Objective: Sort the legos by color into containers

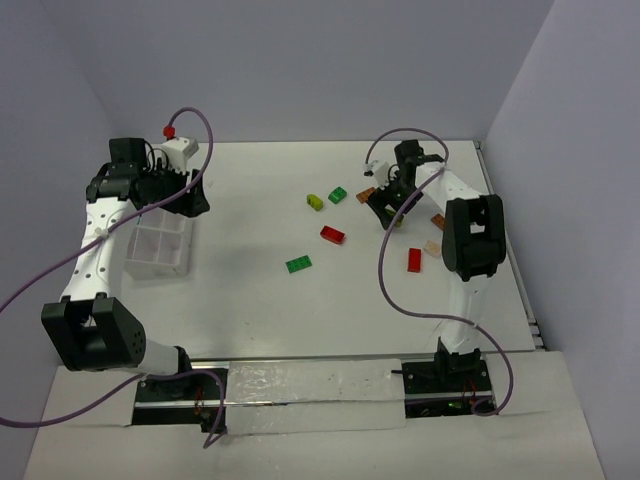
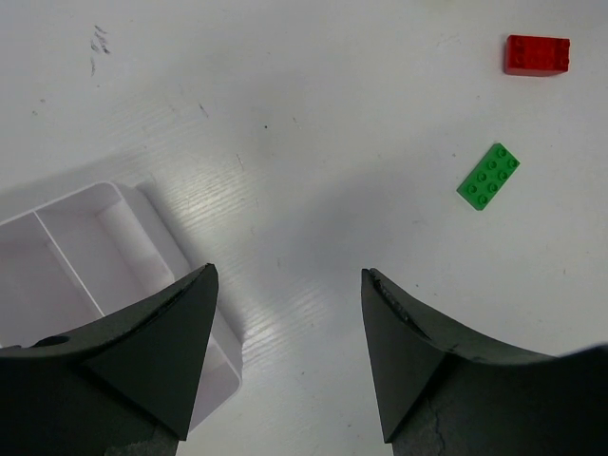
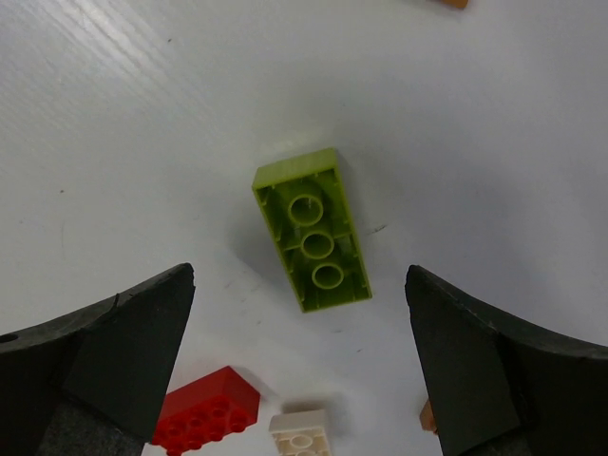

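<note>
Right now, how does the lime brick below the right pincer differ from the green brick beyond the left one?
The lime brick is yellowish, the green brick deeper green. The lime brick lies upside down, tubes showing; the green brick studs up. The lime brick lies under the open right pincer; the green brick lies clear of the left pincer. Both rest on the table.

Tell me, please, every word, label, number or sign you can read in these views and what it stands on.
None is readable.
The yellow-green brick, underside up, shows no lettering.
Studs on the green brick are too small to show any brand.
The box is unmarked.
Faint dark marks on the table are too small to read.
</note>
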